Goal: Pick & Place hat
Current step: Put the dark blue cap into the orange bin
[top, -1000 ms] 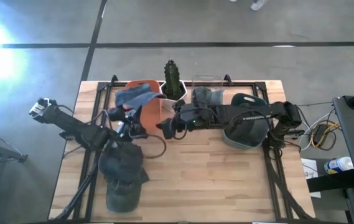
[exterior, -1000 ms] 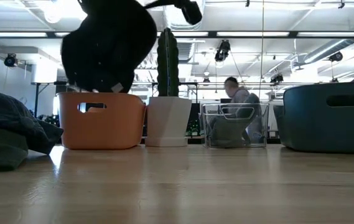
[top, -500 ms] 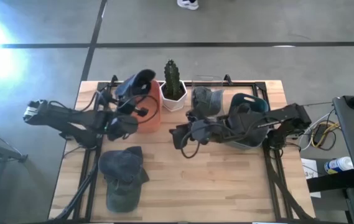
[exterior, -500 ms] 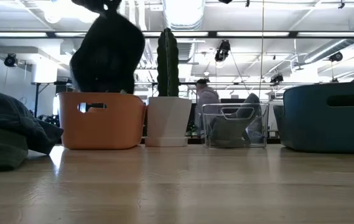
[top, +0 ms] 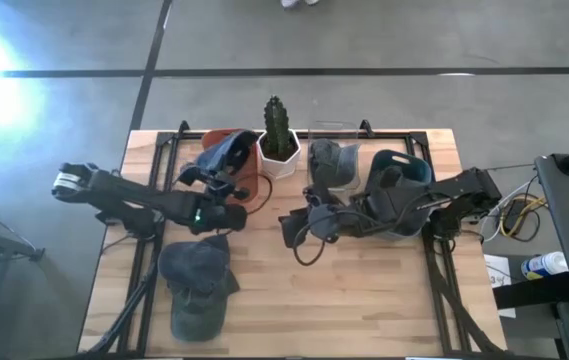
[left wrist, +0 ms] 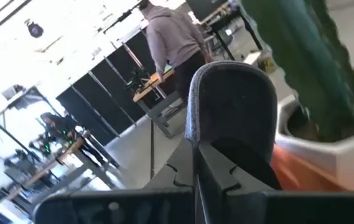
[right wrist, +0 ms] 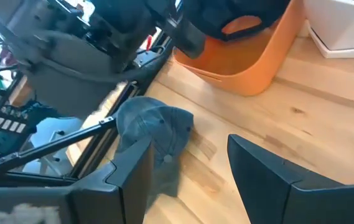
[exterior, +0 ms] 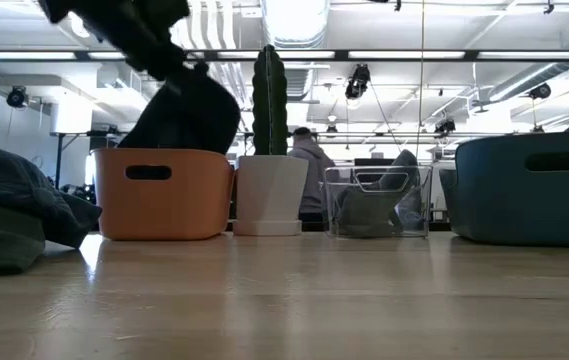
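A blue-grey hat (top: 227, 150) hangs into the orange bin (top: 254, 182) at the table's far left. In the low view the hat (exterior: 186, 115) dips behind the bin's rim (exterior: 164, 152). My left gripper (top: 226, 176) is over the bin's near side, shut on the hat. My right gripper (top: 290, 228) is open and holds nothing; it hovers over mid-table, right of the bin. More dark hats (top: 199, 285) lie piled on the table's near left. These hats (right wrist: 155, 134) show between my right gripper's fingers. My left gripper pinches the hat by its brim (left wrist: 229, 102) between the two shut fingertips (left wrist: 217, 168). It points level toward the far edge. The hat's crown hangs below the fingers inside the orange bin (left wrist: 295, 171), tilted toward the cactus.
A cactus (top: 277, 122) in a white pot (exterior: 272, 195) stands right of the orange bin. Farther right are a clear container (exterior: 379, 200) holding a grey hat (top: 329, 160), and a teal bin (exterior: 529, 190). A person (left wrist: 177, 43) walks beyond the table. Bare wood lies near and centre.
My left gripper swung the hat toward the far edge, over the orange bin, then moved down, so the hat's crown now dips inside the bin and tilts. It stays shut on the brim. My right gripper drew back toward the right and near edges.
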